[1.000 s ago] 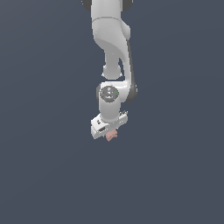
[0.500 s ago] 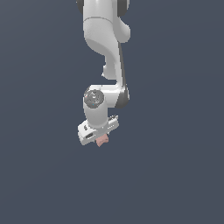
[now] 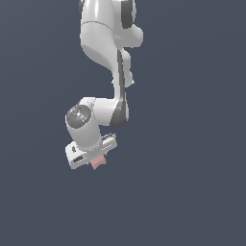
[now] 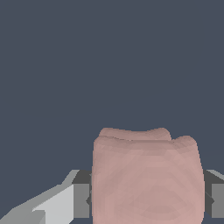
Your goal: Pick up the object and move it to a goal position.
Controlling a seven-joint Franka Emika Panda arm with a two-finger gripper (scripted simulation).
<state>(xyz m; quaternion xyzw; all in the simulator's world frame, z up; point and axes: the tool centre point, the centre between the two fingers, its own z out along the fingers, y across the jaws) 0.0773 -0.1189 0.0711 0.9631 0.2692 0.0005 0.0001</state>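
Hand (image 3: 97, 162) gripping object (image 3: 98, 163) has shifted toward exterior view's left.

I see a white arm (image 3: 103, 43) with dark grey joint bands, a white gripper (image 3: 97, 163), a pale salmon-pink object (image 4: 146, 177), and a flat slate-blue backdrop (image 3: 192, 144).

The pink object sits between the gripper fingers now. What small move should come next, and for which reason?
Probably keep the gripper shut and carry on gently toward the goal. The wrist view shows the pink object filling the gap between the fingers, and the exterior view shows it under the gripper with nothing beneath. No goal marker is visible, so I cannot tell the direction.
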